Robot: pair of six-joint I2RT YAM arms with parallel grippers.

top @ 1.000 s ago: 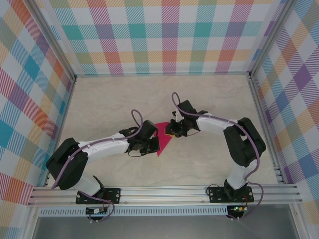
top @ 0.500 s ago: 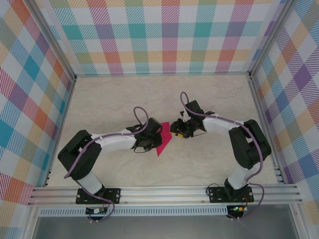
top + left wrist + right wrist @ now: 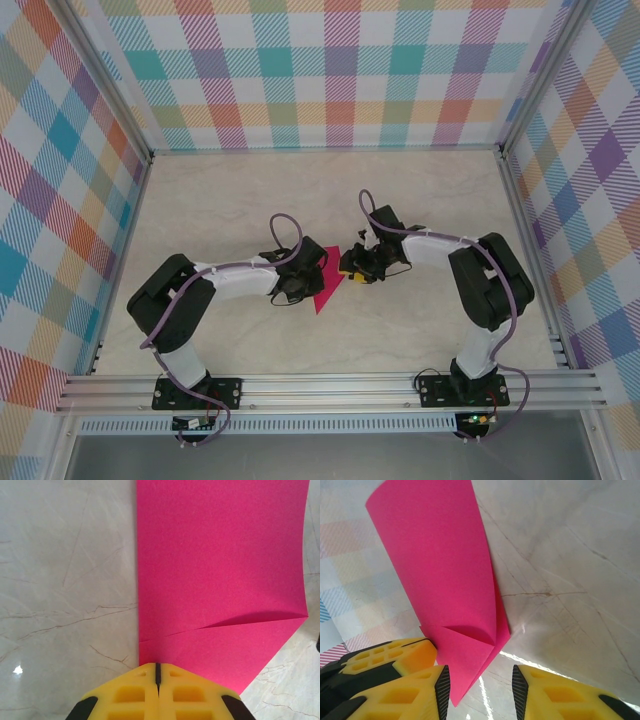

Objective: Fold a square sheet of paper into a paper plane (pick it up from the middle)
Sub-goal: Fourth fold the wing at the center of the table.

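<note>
Now, paper (image 3: 215,570) in left pincer (image 3: 157,672)

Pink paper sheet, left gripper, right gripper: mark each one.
pink paper sheet (image 3: 220,555), left wrist view, flat upper panel.
left gripper (image 3: 157,672), left wrist view, seam between shut fingertips.
right gripper (image 3: 481,687), right wrist view, gap between fingertips.

In the top view, the paper (image 3: 326,290) sits at mid-frame over the table (image 3: 230,210), with the left gripper (image 3: 302,284) closed on its left side and the right gripper (image 3: 348,271) just beside its upper right. In the left wrist view, it fills the upper right, its lower edge meeting the fingertips at bottom centre. In the right wrist view, it runs from upper left down to a corner between the parted fingers at the bottom.
</note>
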